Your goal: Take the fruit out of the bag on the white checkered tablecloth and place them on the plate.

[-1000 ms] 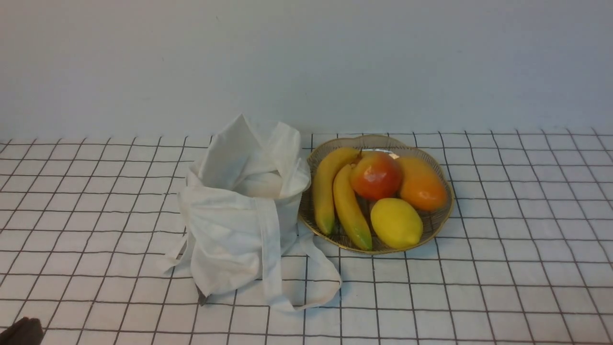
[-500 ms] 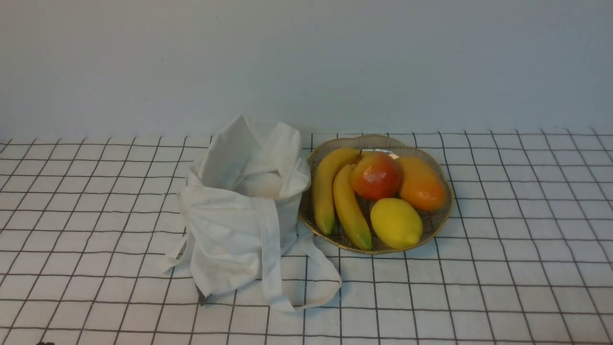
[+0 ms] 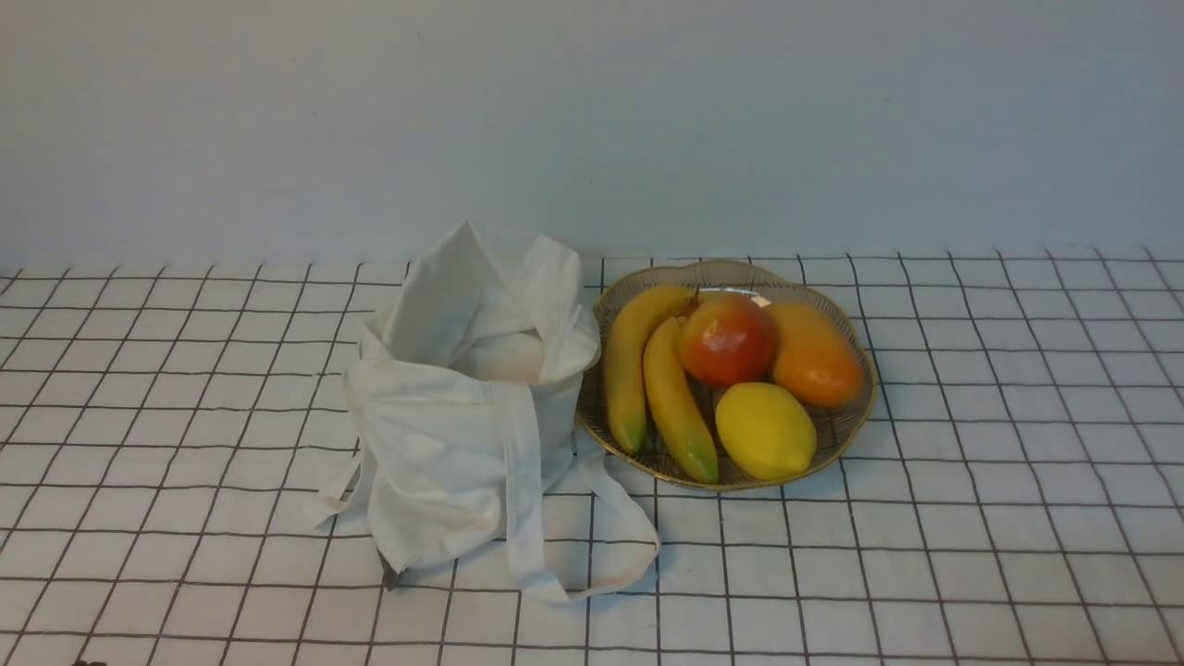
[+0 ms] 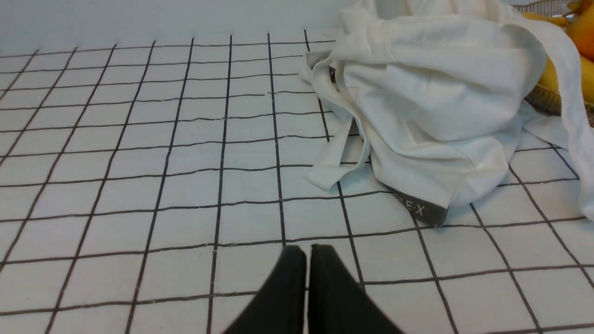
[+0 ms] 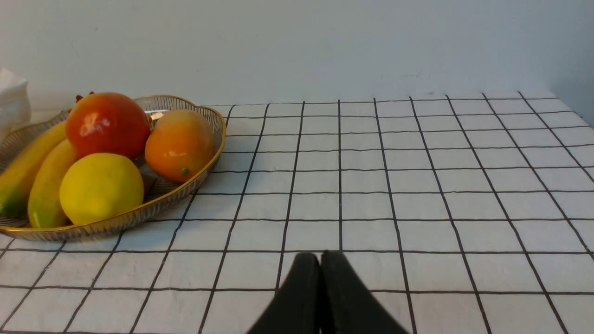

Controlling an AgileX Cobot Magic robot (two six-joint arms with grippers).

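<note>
My left pincer (image 4: pixel 308 250) is closed, its tips together with nothing between them, and my right pincer (image 5: pixel 325 255) is likewise closed and holds nothing. The round, glossy red-orange fruit with a yellowish patch (image 3: pixel 728 340) sits in the round, golden-brown woven plate with a wavy rim (image 3: pixel 844 442). Around it there lie two curved yellow bananas (image 3: pixel 627 370), an oblong orange mango-like fruit (image 3: pixel 816 356) and a yellow lemon (image 3: pixel 766 432). The slumped white cloth bag with long straps (image 3: pixel 435 453) stands just left of the plate on the white tablecloth with thin dark grid lines (image 3: pixel 814 592).
</note>
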